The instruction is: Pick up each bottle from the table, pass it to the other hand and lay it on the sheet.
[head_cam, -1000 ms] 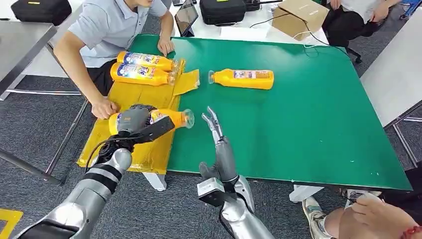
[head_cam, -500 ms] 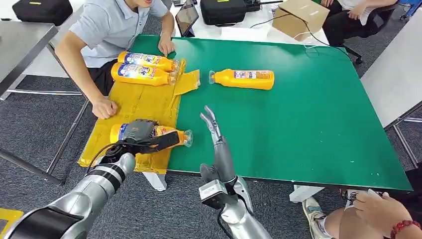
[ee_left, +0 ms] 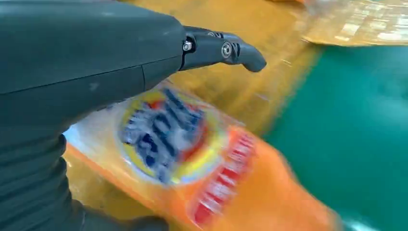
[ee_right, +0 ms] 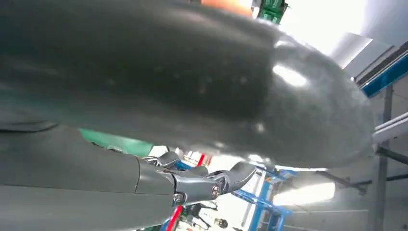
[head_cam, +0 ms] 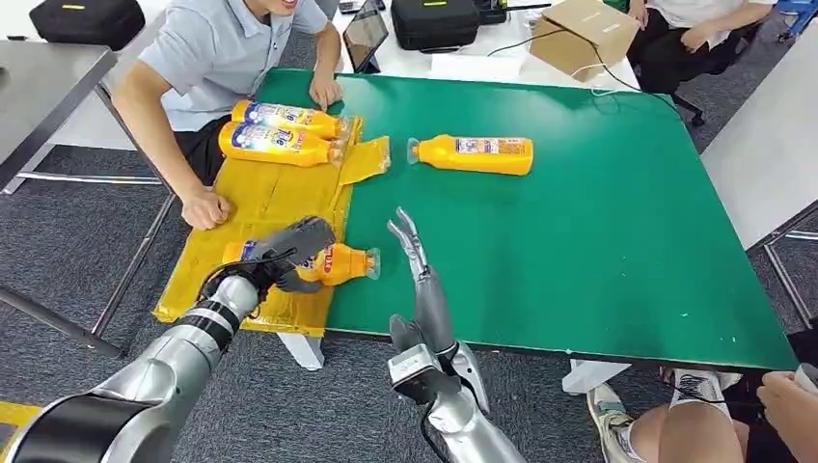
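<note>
Bench (head_cam: 598,222): green top, seen from the head view; its near-left part is covered by the sheet.
Sheet (head_cam: 260,207): yellow and crinkled, running from the far-left corner of the bench to its near edge, with one flap folded out onto the green.
Person (head_cam: 207,58): in a grey polo shirt at the far-left side of the bench, one fist resting on the sheet, the other hand on the green top.
Far pair of bottles (head_cam: 280,132): two orange bottles lying side by side at the far end of the sheet, caps toward the middle of the bench; blue-and-white labels, writing too small to read.
Lone bottle (head_cam: 473,154): orange, on its side on the green top, well apart from the sheet, cap pointing at the sheet's flap.
Released bottle (head_cam: 340,262): orange, lying at the near end of the sheet with its clear cap over the green edge; the left wrist view (ee_left: 192,163) shows a round blue, yellow and red label, blurred past reading.
Left hand (head_cam: 289,249): fingers open and standing off the released bottle.
Right hand (head_cam: 413,246): raised over the near edge of the bench just beside the released bottle's cap, fingers straight and apart, holding nothing.
</note>
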Controlling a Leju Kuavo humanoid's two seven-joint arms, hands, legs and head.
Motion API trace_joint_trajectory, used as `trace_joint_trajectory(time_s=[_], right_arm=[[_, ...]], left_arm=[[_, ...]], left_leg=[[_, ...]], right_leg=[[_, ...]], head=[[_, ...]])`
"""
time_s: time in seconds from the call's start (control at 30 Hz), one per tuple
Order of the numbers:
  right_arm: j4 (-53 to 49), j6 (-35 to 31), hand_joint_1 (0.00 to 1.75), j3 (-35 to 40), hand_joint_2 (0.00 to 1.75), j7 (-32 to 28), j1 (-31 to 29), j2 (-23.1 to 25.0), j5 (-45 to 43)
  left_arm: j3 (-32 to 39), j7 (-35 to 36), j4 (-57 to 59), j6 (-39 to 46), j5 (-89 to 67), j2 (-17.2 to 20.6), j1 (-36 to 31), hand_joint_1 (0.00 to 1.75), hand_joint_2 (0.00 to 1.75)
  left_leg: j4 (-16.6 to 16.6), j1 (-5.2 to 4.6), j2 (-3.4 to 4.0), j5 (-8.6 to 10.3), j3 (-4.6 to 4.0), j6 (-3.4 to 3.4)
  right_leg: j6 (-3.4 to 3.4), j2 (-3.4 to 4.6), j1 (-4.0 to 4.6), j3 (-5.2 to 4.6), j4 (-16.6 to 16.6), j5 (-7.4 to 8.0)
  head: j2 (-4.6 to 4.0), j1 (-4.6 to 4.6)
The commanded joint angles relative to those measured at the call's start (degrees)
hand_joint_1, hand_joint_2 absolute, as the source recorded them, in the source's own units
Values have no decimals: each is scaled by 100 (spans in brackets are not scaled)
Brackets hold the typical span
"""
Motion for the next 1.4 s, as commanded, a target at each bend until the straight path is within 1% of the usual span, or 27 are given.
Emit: trace_joint_trajectory(time_s=[0.03,0.13,0.2,0.3,0.37,0.4,0.47,0.5,0.53,0.57,0.6,0.63,0.67,0.7,0.77,0.8,0.9,0.93,0.97,1.0,1.03,1.1,1.2,1.23,1.3,1.37,1.4], right_arm=[[522,140,0,-260,0,-55,-226,-17,-30],[524,142,0,-266,0,-56,-228,-21,-29],[508,102,0,-314,0,-130,-200,-12,-4],[117,-190,0,-165,0,-131,-90,-255,-156],[-263,-440,0,-89,0,-131,43,-389,-222],[-418,-551,0,-57,0,-131,111,-442,-229],[-734,-787,0,17,0,-131,251,-568,-210],[-893,-928,0,96,0,-131,317,-660,-196],[-951,-978,0,114,0,-131,345,-690,-193],[-1197,-1091,0,152,0,-131,438,-777,-209],[-1412,-1314,0,220,0,-131,473,-866,-199],[-1608,-1439,0,252,175,-131,513,-951,-215],[-1698,-1461,0,230,175,-131,544,-987,-227],[-1937,-1683,0,177,175,-131,624,-1110,-102],[-1898,-1617,0,17,175,-131,695,-1164,13],[-1693,-1378,0,-268,175,-19,790,-1083,392],[-1401,-722,0,-862,175,375,923,-943,975],[-1297,-713,0,-1175,175,250,968,-853,974],[-1252,-682,0,-1284,175,192,975,-855,984],[-1210,-498,0,-1466,175,275,1028,-834,849],[-1181,-357,0,-1630,175,222,1051,-808,720],[-1009,-401,0,-1959,175,210,1027,-728,719],[-731,-328,0,-2350,175,173,915,-629,548],[-657,-316,0,-2400,175,153,882,-618,550],[-553,-324,0,-2436,175,113,844,-616,621],[-523,-366,0,-2445,175,108,835,-611,673],[-509,-370,0,-2440,175,107,835,-606,680]], left_arm=[[284,-347,-82,-242,575,-36,82,0,175],[280,-335,-98,-255,588,-38,75,0,175],[240,-761,-581,19,974,-40,247,0,175],[87,-957,-2031,480,1488,-74,789,0,175],[51,-1050,-3297,710,2085,-105,1334,0,175],[33,-1116,-3855,869,2278,-122,1598,0,175],[203,-1462,-4877,1337,3092,-338,2088,0,175],[157,-1533,-5365,1616,3406,-375,2317,0,175],[130,-1536,-5504,1674,3539,-369,2378,0,175],[86,-1525,-5944,1821,3899,-376,2583,0,175],[40,-1616,-6158,1944,4260,-349,2691,0,175],[25,-1654,-6363,1952,4584,-340,2811,0,175],[17,-1627,-6464,1921,4723,-325,2883,0,175],[-16,-1661,-6708,1940,5063,-295,3088,0,175],[-31,-1723,-6854,1992,5131,-290,3256,0,175],[-48,-1741,-6964,2046,5192,-261,3412,0,175],[-31,-1787,-7186,2073,5271,-209,3799,0,175],[-74,-1797,-7253,2070,5229,-206,3959,0,175],[-134,-1800,-7268,2068,5159,-177,4032,0,175],[-193,-1764,-7302,2067,5022,-197,4181,0,175],[-243,-1783,-7318,2061,4980,-219,4285,0,175],[-424,-1668,-7306,1936,4823,-187,4454,0,175],[-652,-1697,-7270,1860,4664,-199,4617,0,175],[-701,-1706,-7257,1846,4621,-212,4653,0,175],[-740,-1687,-7227,1815,4623,-227,4680,0,175],[-744,-1685,-7222,1804,4634,-235,4679,0,175],[-736,-1682,-7220,1798,4639,-231,4662,0,175]], left_leg=[[-8,-2,14,-3,20,-2],[-7,1,10,-2,20,-3],[-7,1,13,-5,26,-5],[-6,1,15,-7,27,-3],[-2,2,16,-3,6,-1],[-1,2,18,-9,14,-2],[-5,-2,21,-4,2,-1],[-4,-1,17,-3,-4,-1],[-2,0,21,-12,7,-1],[1,0,25,-22,19,-1],[1,3,30,-19,10,-1],[0,0,27,-10,-12,-1],[0,1,26,-9,-15,-2],[3,1,31,-19,-1,-3],[-1,1,29,-14,-10,-2],[-2,0,27,-17,-1,-2],[-8,-1,25,-9,-8,-2],[-12,-1,31,-16,13,-3],[-9,-2,31,-12,1,-3],[-8,-2,25,-9,-8,-2],[-12,-1,25,-14,9,-3],[-12,-2,14,-16,14,-2],[-12,-3,21,-16,15,-1],[-9,-2,19,-11,0,-1],[-12,-3,19,-17,15,-1],[-9,-4,17,-10,-5,-2],[-11,-2,22,-15,9,-4]], right_leg=[[-6,6,0,17,-8,0],[-7,0,3,18,-7,-2],[-9,2,4,24,-8,-5],[-8,3,3,25,-7,-6],[-3,3,3,2,-5,-2],[-5,-1,5,11,-5,-8],[-2,3,0,-4,-7,-3],[-1,1,0,-7,-7,-2],[-2,2,2,4,-8,-9],[-4,3,3,17,-8,-17],[-4,7,5,6,-8,-12],[-2,8,2,-18,-6,-5],[-3,7,3,-20,-8,-4],[-6,9,4,-7,-6,-13],[-5,8,3,-17,-11,-6],[-7,4,4,-7,-11,-10],[-4,7,2,-16,-15,-3],[-7,8,3,5,-20,-9],[-5,8,1,-8,-16,-6],[-4,3,1,-16,-14,-5],[-6,1,2,2,-19,-9],[-6,-7,2,11,-21,-14],[-6,1,0,11,-21,-11],[-5,1,0,-4,-17,-7],[-9,-2,1,11,-21,-12],[-7,0,-1,-9,-16,-6],[-10,2,2,5,-19,-9]], head=[[0,0],[0,-2],[0,-2],[0,-2],[0,0],[0,-2],[0,0],[0,0],[0,-2],[0,-2],[0,-2],[0,0],[0,0],[0,0],[0,0],[0,-2],[0,0],[0,-2],[0,0],[0,-2],[0,-2],[0,-2],[0,0],[0,-2],[0,0],[0,-2],[0,0]])
